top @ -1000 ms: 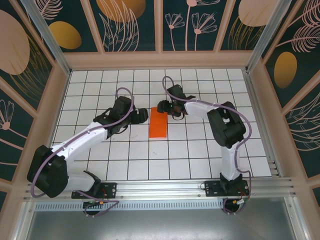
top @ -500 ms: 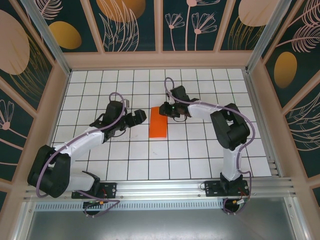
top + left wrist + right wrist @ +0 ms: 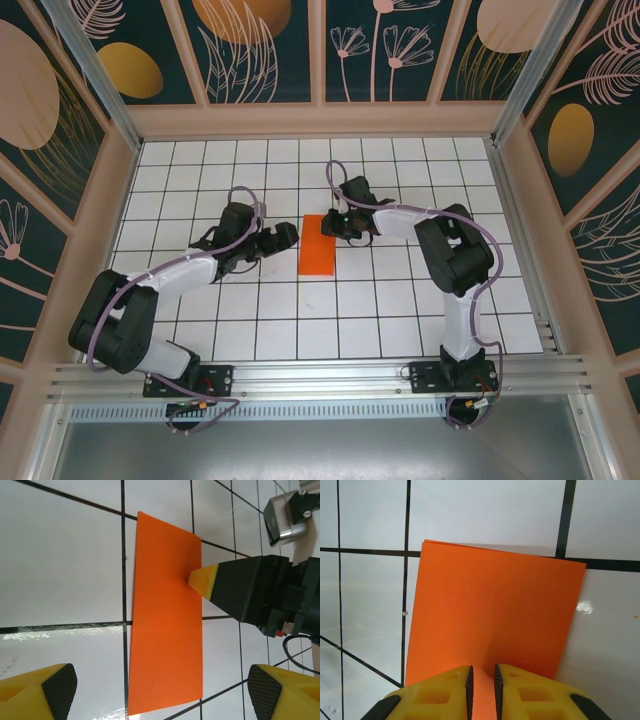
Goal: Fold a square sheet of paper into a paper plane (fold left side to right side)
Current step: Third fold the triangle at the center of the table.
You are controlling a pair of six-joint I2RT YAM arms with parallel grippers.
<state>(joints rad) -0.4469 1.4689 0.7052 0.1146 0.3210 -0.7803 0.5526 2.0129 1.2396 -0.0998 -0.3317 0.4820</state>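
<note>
The square sheet of paper (image 3: 318, 246) lies flat on the white grid table as a narrow bright orange rectangle (image 3: 165, 630). My right gripper (image 3: 330, 224) is at its far end. The jaws are drawn together to a thin slit, with nothing between them. Its yellow fingertips (image 3: 450, 690) are low over the orange surface (image 3: 495, 610), and a tip (image 3: 203, 580) touches the sheet near its right edge. My left gripper (image 3: 288, 234) sits just left of the sheet. It is open wide, and its pads (image 3: 57, 685) are both above the tiles. The paper plane is out of view.
Wooden frame walls with dark floral panels (image 3: 320, 60) enclose the tiled table on three sides. An aluminium rail (image 3: 320, 375) carrying both arm bases runs along the near edge. White tiles (image 3: 330, 310) lie bare between the sheet and the rail.
The right gripper's jaws have closed from wide to a thin slit above the sheet's far end. The left arm has shifted its elbow. Its open gripper stays left of the sheet.
</note>
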